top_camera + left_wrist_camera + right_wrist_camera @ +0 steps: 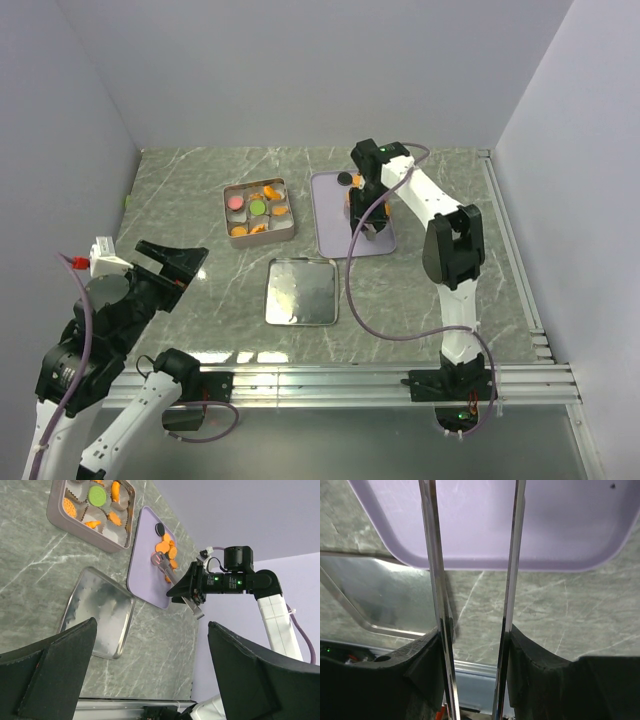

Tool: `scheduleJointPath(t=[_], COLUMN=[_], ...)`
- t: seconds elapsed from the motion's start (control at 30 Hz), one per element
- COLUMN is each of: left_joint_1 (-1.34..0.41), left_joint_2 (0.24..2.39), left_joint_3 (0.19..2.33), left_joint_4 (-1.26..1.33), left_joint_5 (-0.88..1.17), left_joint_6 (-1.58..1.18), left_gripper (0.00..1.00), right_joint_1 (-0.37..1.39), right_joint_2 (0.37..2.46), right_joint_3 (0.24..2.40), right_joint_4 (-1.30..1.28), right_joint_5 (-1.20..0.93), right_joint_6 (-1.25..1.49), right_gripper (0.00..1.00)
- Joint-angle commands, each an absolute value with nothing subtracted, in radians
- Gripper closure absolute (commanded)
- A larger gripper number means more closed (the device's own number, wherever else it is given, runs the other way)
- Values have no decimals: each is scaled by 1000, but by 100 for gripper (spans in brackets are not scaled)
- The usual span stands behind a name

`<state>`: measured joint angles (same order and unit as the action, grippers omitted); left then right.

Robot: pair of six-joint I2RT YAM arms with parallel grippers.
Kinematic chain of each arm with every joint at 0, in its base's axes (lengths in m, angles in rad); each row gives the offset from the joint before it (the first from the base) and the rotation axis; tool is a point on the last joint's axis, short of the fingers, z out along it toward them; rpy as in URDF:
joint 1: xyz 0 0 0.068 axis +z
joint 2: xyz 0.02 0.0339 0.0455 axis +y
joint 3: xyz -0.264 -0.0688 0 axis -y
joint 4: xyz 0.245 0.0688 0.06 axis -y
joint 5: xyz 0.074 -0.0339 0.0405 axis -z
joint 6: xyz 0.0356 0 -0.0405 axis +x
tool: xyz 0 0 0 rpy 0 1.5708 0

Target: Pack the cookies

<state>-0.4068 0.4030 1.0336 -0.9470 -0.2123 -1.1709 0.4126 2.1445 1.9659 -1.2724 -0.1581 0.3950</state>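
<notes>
Over the lavender tray (pixel 325 215), at one o'clock from the middle of the table (pixel 430 270) in the top view, the right gripper (pixel 366 212) hangs pointing down. The open tin (pixel 232 238) sits at eleven o'clock, and its cups hold pink, green and orange cookies (pixel 258 207). A metal lid (pixel 300 292) lies bare at the tin's five o'clock. The left gripper (pixel 175 262) hovers at eight o'clock, well apart from them all.

From the left wrist, the left gripper's fingers (pixel 55 670) stand wide with nothing between them. At twelve o'clock, orange cookies and a black one lie on the tray. The right gripper clamps the tongs (pixel 172 575), whose tips reach a pink cookie (pixel 154 556). Whether they pinch it I cannot tell.

From the right wrist, the tongs' two blades run toward twelve o'clock, spread and parallel, with the gripper's pads (pixel 427 650) pressing them from both sides. Their tips are out of frame.
</notes>
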Motion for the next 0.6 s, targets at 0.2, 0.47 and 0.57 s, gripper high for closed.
scheduleJointPath(t=[0.2,0.47,0.57], left_joint_1=[-405,-405,-405], left_joint_2=[442,453,451], left_joint_3=[1063,1077,1077], left_joint_4=[-919,-934,-934], left_joint_5=[-255,-278,-279], left_joint_6=[-1115,-1094,-1092], left_gripper=[0,0,1], right_joint_1=[420,419,419], right_joint_2=[2214,2209,2197], right_joint_3=[2060,2034,2033], right_joint_4=[-1322,-1322,-1330], right_joint_5=[-138,-138,-143], right_joint_6=[385,385,390], right_gripper=[50,51,55])
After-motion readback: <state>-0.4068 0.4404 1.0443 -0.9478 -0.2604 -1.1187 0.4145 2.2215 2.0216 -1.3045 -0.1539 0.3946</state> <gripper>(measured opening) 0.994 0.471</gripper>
